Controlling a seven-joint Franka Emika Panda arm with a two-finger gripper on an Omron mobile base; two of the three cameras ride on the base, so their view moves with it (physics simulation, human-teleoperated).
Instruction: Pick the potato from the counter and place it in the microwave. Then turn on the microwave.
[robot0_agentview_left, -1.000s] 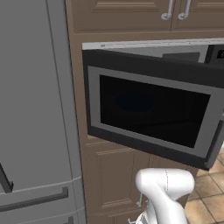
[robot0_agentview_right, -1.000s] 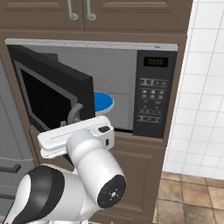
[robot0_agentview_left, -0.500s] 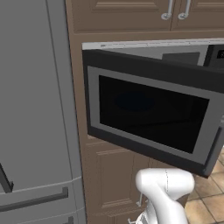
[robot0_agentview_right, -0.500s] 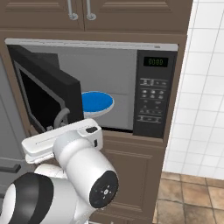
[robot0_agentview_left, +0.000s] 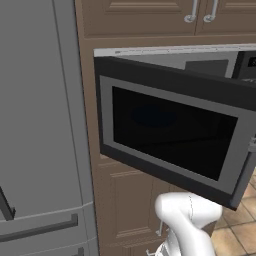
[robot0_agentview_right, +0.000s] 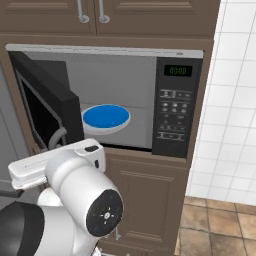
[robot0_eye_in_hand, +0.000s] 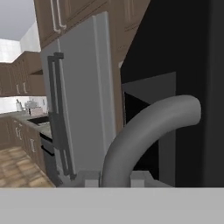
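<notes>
One dish sits inside the microwave (robot0_agentview_right: 125, 100): a white bowl (robot0_agentview_right: 106, 120) with a blue inside, on the cavity floor near the middle; whether the potato lies in it cannot be made out. Its door (robot0_agentview_left: 175, 130) hangs partly open, swung out to the left, with the button panel (robot0_agentview_right: 176, 107) at the right. The end effector (robot0_eye_in_hand: 114, 181) is partly open, its tips at the base of the curved grey door handle (robot0_eye_in_hand: 148, 131). A tall grey fridge (robot0_agentview_left: 40, 125) stands just left of the microwave.
</notes>
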